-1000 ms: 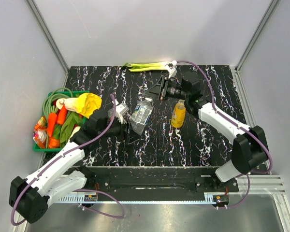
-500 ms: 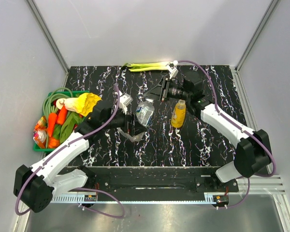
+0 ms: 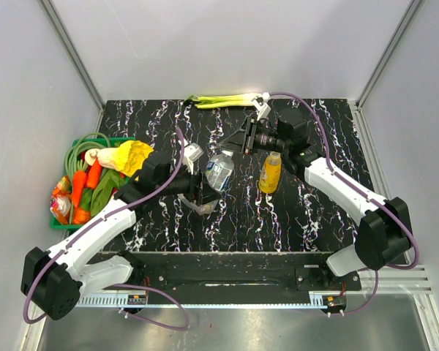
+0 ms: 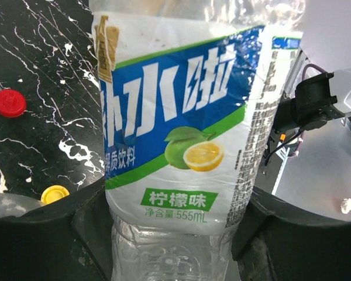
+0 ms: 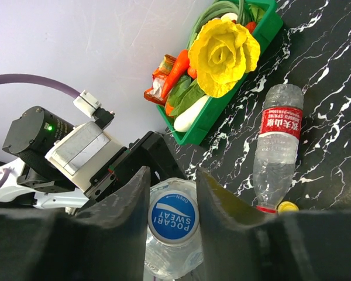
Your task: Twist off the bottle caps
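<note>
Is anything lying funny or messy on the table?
Yes. The red-labelled bottle lies on its side on the table, and a red cap and a yellow cap sit loose on the tabletop.

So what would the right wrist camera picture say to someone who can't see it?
The right gripper squeezes a blue-and-white cap on a clear bottle, seen from straight above. Behind it, a red-labelled bottle lies on the black table near a green basket of vegetables.
</note>
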Action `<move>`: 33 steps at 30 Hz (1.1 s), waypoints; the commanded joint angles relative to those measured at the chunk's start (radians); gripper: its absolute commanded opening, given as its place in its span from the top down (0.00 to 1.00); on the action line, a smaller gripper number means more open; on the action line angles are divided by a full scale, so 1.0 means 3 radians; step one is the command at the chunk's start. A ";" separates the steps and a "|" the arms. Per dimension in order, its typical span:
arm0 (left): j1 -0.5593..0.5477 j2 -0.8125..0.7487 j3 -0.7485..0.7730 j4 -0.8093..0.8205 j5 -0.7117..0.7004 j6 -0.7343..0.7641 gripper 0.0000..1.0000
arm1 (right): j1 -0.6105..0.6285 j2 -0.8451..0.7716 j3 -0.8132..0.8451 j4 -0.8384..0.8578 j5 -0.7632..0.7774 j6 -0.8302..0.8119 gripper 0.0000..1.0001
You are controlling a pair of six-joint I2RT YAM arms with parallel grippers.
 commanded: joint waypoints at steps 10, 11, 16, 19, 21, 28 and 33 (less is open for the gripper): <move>-0.0122 -0.0233 0.0417 -0.0637 -0.0942 0.0316 0.56 | 0.0052 -0.0063 0.0289 0.0005 -0.0012 -0.0102 0.04; -0.0142 -0.0238 0.0442 -0.0688 -0.1003 0.0326 0.57 | 0.0057 -0.0063 0.0310 -0.0015 0.0019 -0.0112 0.01; -0.0290 -0.0248 0.0560 -0.0862 -0.1412 0.0357 0.60 | 0.0113 0.0044 0.0433 -0.0148 0.0101 -0.0123 0.00; -0.0398 -0.0222 0.0647 -0.0995 -0.1678 0.0357 0.61 | 0.0164 0.0085 0.0484 -0.0153 0.0152 -0.0087 0.00; -0.0469 -0.0182 0.0718 -0.1077 -0.1847 0.0362 0.61 | 0.0195 0.0131 0.0509 -0.0174 0.0208 -0.0061 0.00; -0.0679 -0.0079 0.0887 -0.1251 -0.2292 0.0357 0.63 | 0.0215 0.0172 0.0474 -0.0184 0.0413 0.0071 0.02; -0.0751 -0.0064 0.0908 -0.1277 -0.2395 0.0352 0.63 | 0.0210 0.0152 0.0377 0.0041 0.0336 0.0230 0.13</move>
